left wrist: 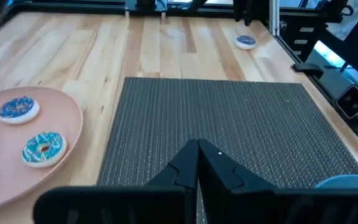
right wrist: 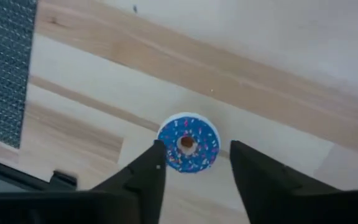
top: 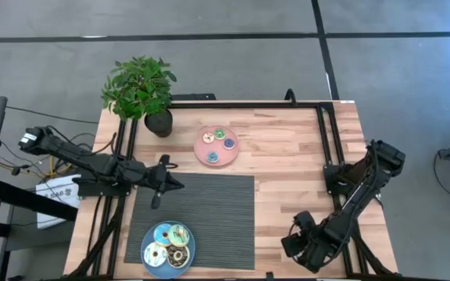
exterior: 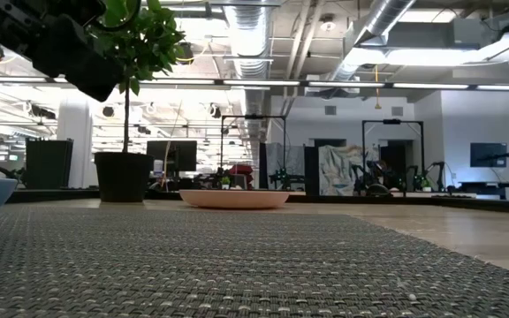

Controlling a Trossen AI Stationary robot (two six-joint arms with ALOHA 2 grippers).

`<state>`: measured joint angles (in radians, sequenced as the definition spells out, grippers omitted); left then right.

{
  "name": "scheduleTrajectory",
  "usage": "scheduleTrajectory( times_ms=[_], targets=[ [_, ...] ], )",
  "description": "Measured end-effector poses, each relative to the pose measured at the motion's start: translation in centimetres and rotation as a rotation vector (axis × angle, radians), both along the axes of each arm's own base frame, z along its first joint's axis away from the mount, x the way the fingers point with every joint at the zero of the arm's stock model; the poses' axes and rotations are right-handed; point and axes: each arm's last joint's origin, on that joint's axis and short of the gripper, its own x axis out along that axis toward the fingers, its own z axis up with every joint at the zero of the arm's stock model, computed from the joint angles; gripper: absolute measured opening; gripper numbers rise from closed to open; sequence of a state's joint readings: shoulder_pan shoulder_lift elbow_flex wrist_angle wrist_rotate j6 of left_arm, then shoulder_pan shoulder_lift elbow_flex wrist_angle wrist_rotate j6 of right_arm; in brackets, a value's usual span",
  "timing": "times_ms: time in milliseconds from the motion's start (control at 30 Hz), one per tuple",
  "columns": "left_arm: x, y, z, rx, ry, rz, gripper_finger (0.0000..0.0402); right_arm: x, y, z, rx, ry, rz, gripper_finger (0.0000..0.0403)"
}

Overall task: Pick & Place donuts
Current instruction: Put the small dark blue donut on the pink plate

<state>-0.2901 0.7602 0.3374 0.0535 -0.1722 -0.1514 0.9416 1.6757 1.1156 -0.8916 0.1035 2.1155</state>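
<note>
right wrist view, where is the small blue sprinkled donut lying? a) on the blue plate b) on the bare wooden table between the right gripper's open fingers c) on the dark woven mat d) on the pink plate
b: the small blue sprinkled donut lies flat on the light wooden table, between the open fingers of the right gripper, clear of the dark woven mat.

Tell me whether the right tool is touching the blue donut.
Cannot tell. The right wrist view shows the blue donut lying on wood between the right tool's spread fingers; one fingertip meets its edge.
</note>
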Motion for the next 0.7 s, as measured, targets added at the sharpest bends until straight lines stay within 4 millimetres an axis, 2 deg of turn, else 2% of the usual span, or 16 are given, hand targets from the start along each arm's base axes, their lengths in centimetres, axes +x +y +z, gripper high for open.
scheduleTrajectory(
  times_ms=[200, 300, 533, 700],
  targets=[
    [0.1, 0.0, -0.1, 0.0, 0.005, 0.024, 0.0, 0.3, 0.2, -0.5, 0.011, 0.017, 0.011, 0.0236],
    [0.2, 0.1, -0.1, 0.014, 0.002, 0.06, 0.0, 0.4, 0.3, -0.9, 0.001, 0.027, 0.005, 0.0264],
    [0.1, 0.2, -0.1, 0.004, 0.002, 0.077, 0.0, 1.4, 1.5, -3.0, 0.036, 0.016, 0.01, 0.0276],
    [0.2, 0.2, -0.1, -0.002, 0.0, 0.078, 0.0, 1.8, 2.0, -4.7, 0.056, 0.08, 0.012, 0.0276]
  ],
)
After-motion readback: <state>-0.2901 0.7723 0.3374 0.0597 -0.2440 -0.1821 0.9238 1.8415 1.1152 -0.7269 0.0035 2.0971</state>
